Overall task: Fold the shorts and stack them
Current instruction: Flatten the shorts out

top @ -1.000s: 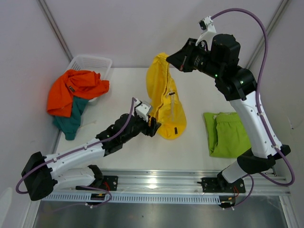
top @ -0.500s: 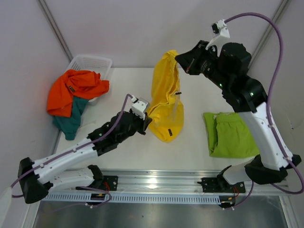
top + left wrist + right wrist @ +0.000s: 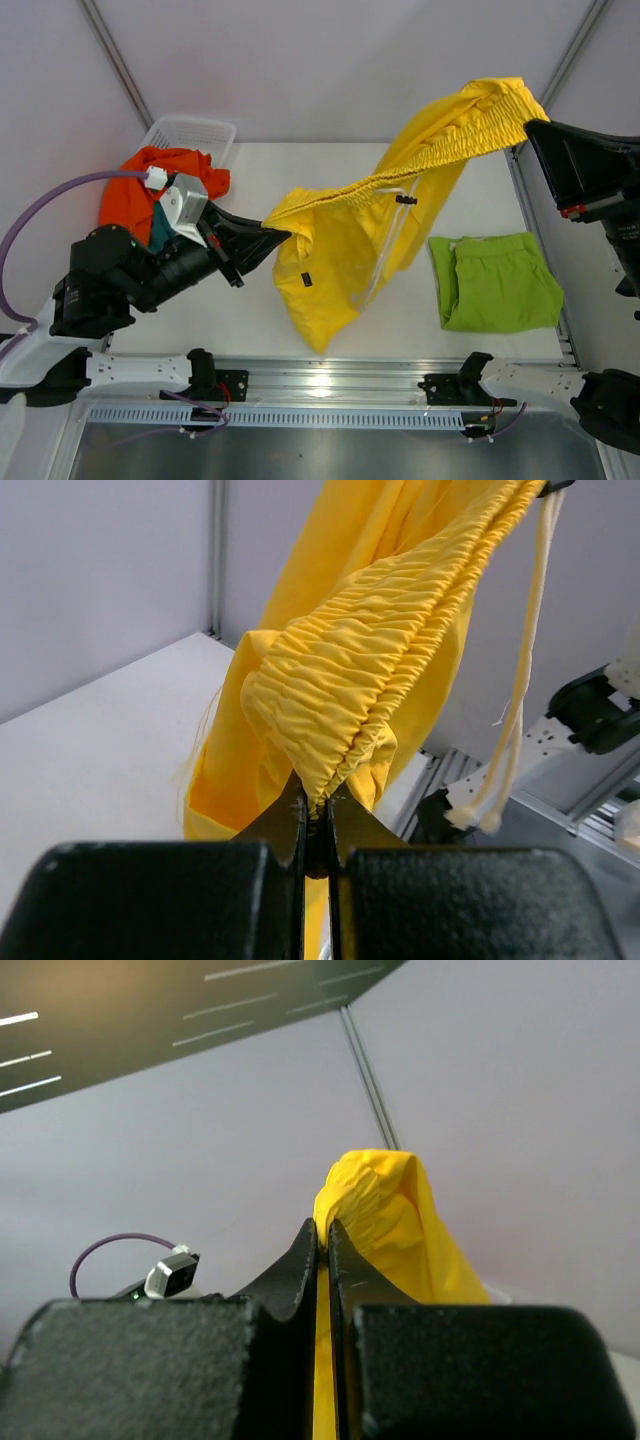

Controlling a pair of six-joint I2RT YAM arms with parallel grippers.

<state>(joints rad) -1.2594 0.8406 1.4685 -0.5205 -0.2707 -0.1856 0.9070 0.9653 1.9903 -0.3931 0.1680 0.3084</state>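
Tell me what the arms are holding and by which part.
The yellow shorts, stretched between the arms: the left end effector and right end effector each pinch the elastic waistband, at opposite ends.

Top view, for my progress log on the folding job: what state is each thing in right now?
yellow shorts: unfolded, waistband stretched between both grippers, legs hanging
green shorts: folded, flat on the table
orange shorts: crumpled, against the basket
teal shorts: mostly hidden behind the left arm
basket: upright, far left corner
left gripper: shut on the yellow shorts
right gripper: shut on the yellow shorts
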